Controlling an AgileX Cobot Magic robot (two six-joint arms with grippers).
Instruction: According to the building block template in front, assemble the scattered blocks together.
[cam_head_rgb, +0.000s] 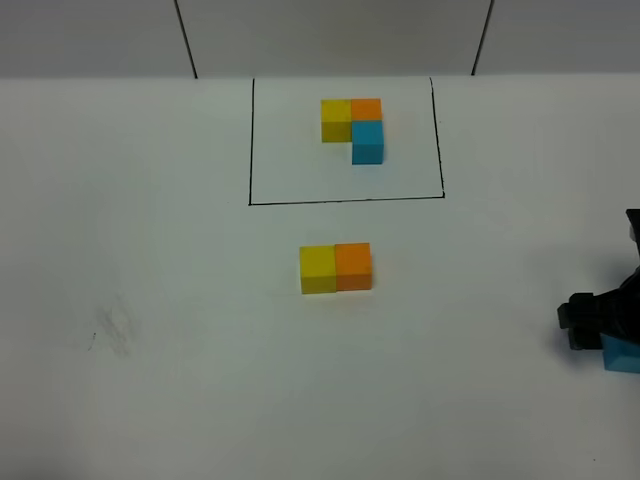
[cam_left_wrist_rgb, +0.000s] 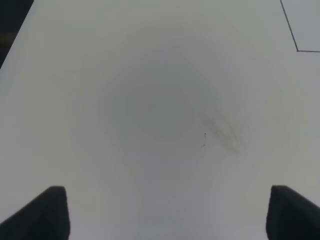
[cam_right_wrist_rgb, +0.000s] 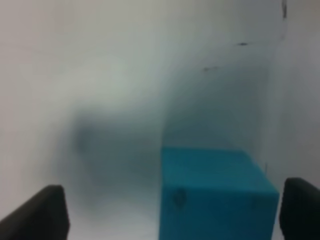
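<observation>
White table (cam_head_rgb: 160, 200), seen from the high camera.

Far side, centre: building block template (cam_head_rgb: 356, 122) inside a thin black rectangle (cam_head_rgb: 345, 201) drawn on the surface. It is three cubes in an L: yellow and orange side by side, with blue against the near face of the orange one. All three touch.

Nearer than the rectangle and clear of its line: loose yellow cube (cam_head_rgb: 318, 270) and loose orange cube (cam_head_rgb: 353, 266). They sit flush side by side, yellow on the left, faces touching and square to each other. This matches the template's top row.

Loose blue cube (cam_head_rgb: 622, 355) is at the far right edge of the high view, well apart from the yellow-orange pair and partly cut off by the frame. It rests on the table.

Right gripper (cam_right_wrist_rgb: 175, 215) is low over the blue cube. Its jaws stand apart with the cube between them. One finger (cam_right_wrist_rgb: 45, 212) is clearly off the cube, with bare table between. The other sits just beside the cube's face; contact cannot be told. Its wrist view is blurred.

Left gripper (cam_left_wrist_rgb: 167, 215) is out of the high view. Its wrist view shows the jaws wide apart over bare table, with nothing between them. A grey smudge (cam_left_wrist_rgb: 227, 135) lies ahead of it, and one corner of the rectangle is beyond that.
</observation>
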